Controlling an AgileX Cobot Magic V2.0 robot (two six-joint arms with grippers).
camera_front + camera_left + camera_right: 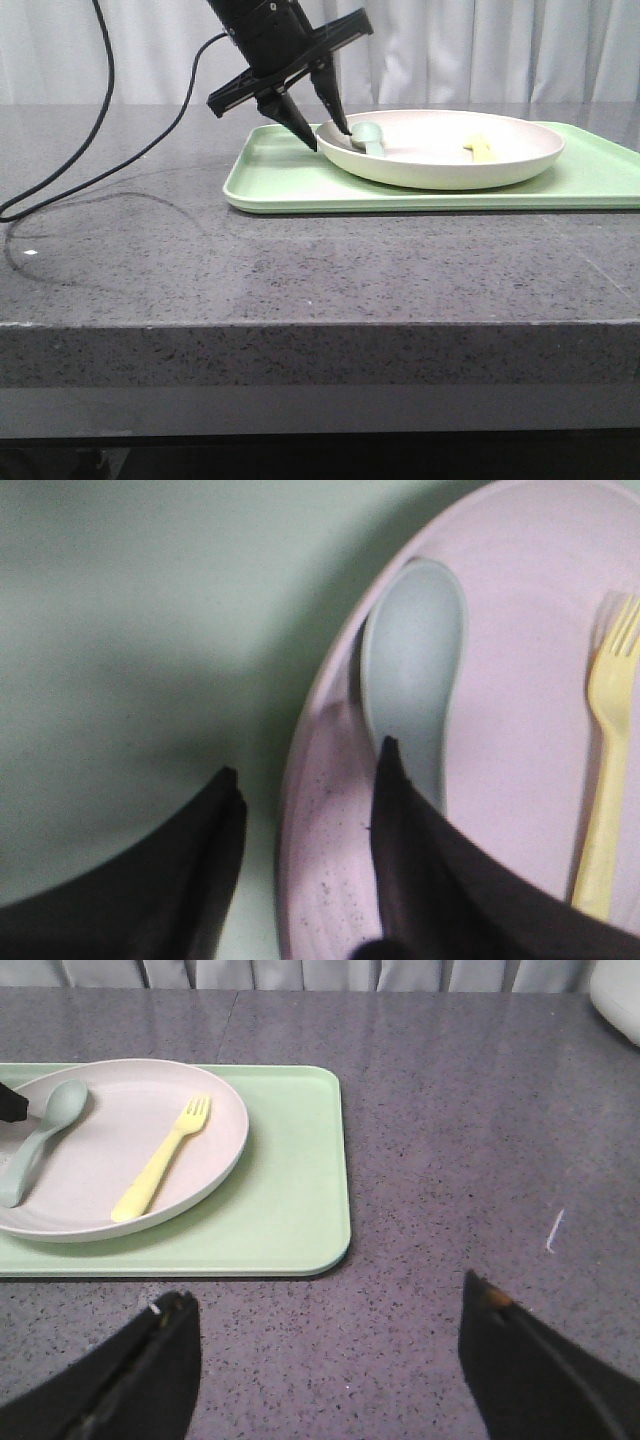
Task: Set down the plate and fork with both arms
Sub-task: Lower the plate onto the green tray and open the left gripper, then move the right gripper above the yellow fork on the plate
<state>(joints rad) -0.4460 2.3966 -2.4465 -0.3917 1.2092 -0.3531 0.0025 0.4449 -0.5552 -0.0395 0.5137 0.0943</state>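
Plate (440, 150): off-white, round, raised rim; rests on the light green tray (300, 185), on the dark speckled table (300, 270).

Fork (163, 1157): pale yellow; lies inside the plate, tines pointing towards the rim.

Spoon (40, 1135): grey-green; lies inside the plate beside the fork, not touching it.

Left gripper (318, 132): jaws apart, straddling the plate's rim; 1 finger (400, 820) inside the plate by the spoon's bowl, the other over the tray just outside the rim. Not closed on the rim.

Right gripper (330, 1360): jaws wide apart, holding nothing; hovers over bare table, near the tray's corner.
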